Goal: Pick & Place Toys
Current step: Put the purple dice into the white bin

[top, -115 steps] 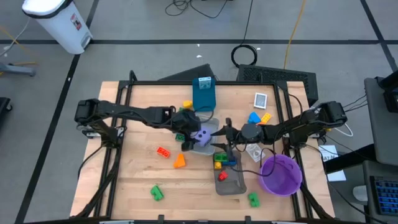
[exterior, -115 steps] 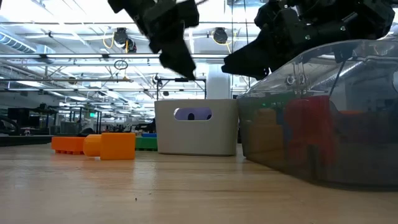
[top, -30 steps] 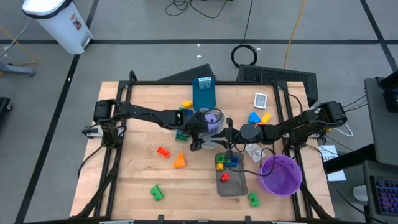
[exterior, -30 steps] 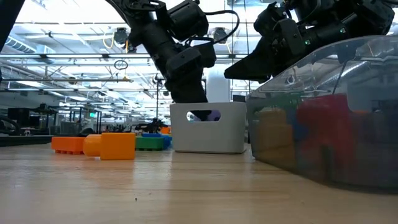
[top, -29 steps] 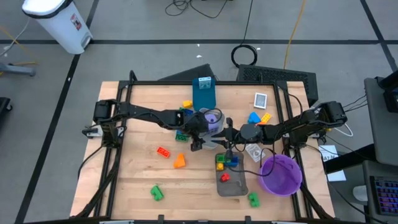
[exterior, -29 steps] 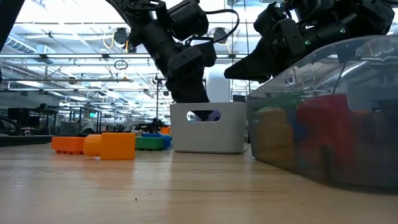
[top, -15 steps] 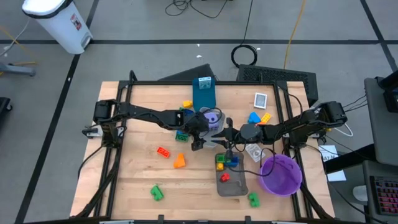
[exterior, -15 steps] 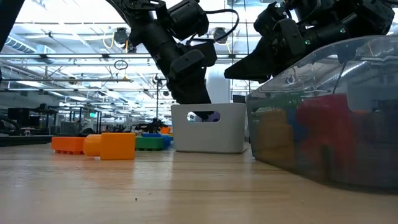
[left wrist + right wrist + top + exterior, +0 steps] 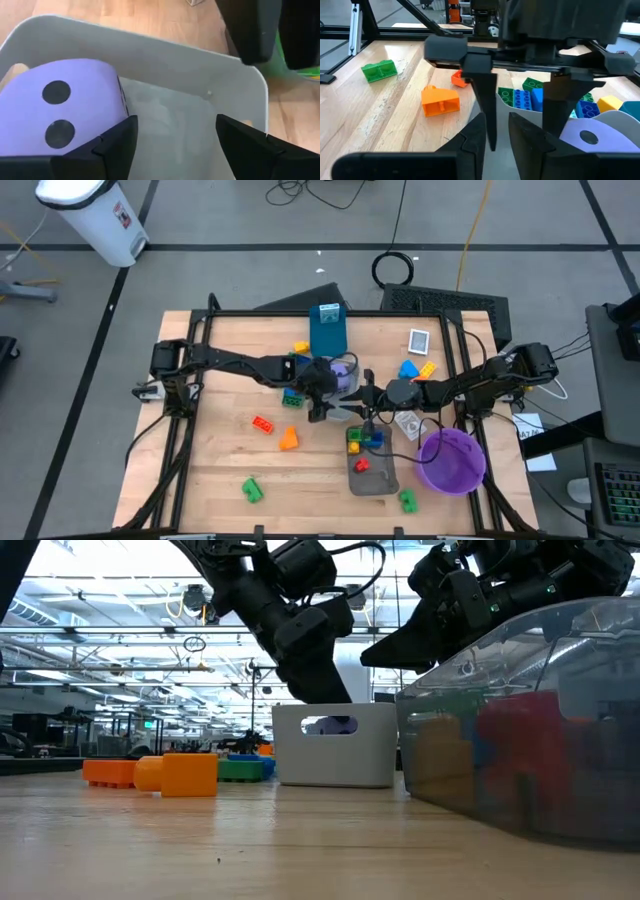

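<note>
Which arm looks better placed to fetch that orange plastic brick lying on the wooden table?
Probably the left: its tool is open and empty over the small grey tray, nearer the orange brick than the right tool.

I count two arms, two trays (image 9: 372,476) (image 9: 345,383) and one bowl (image 9: 452,461). One purple die (image 9: 60,107) shows. Loose on the worktop (image 9: 220,450) I see several green bricks (image 9: 251,490) (image 9: 407,500).

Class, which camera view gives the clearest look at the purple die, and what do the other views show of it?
The left wrist view: the purple die fills much of the frame, two black dots showing, lying inside the grey tray. The right wrist view shows one corner with a single dot, the high view a small purple patch, the low view a sliver through the tray's handle slot.
</note>
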You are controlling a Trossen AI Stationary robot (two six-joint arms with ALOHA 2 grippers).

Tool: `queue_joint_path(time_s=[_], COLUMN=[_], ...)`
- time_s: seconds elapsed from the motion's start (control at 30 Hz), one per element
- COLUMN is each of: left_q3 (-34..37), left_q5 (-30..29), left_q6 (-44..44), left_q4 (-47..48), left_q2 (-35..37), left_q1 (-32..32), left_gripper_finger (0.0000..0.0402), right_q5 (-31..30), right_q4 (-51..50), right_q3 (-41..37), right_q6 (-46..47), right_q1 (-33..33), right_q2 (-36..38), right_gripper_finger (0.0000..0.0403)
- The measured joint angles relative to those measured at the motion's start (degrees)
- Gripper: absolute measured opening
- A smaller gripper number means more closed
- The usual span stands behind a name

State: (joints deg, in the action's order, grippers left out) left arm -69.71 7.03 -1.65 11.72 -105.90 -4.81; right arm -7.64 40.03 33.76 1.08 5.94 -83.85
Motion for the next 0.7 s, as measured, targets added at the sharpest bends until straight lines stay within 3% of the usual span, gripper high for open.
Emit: queue_joint_path(time_s=[0.3, 0.47, 0.7], left_q3=[0.04, -0.03, -0.04], left_q5=[0.65, -3.34, -4.04], left_q6=[0.27, 0.32, 2.11], left_q4=[-2.34, -2.64, -2.44], left_q2=[-3.59, -3.93, -4.40], left_q1=[-1.14, -1.18, -1.61], left_gripper_finger=[0.0244, 0.0246, 0.0263], right_q5=[-0.02, 0.00, 0.00], right_q4=[-0.60, -1.67, -1.53], right_q3=[-0.04, -0.05, -0.07], right_q6=[-0.02, -0.25, -0.24], right_q1=[0.00, 0.00, 0.00], right_q2=[0.00, 0.01, 0.00], right_gripper_finger=[0.0075, 0.0075, 0.0075])
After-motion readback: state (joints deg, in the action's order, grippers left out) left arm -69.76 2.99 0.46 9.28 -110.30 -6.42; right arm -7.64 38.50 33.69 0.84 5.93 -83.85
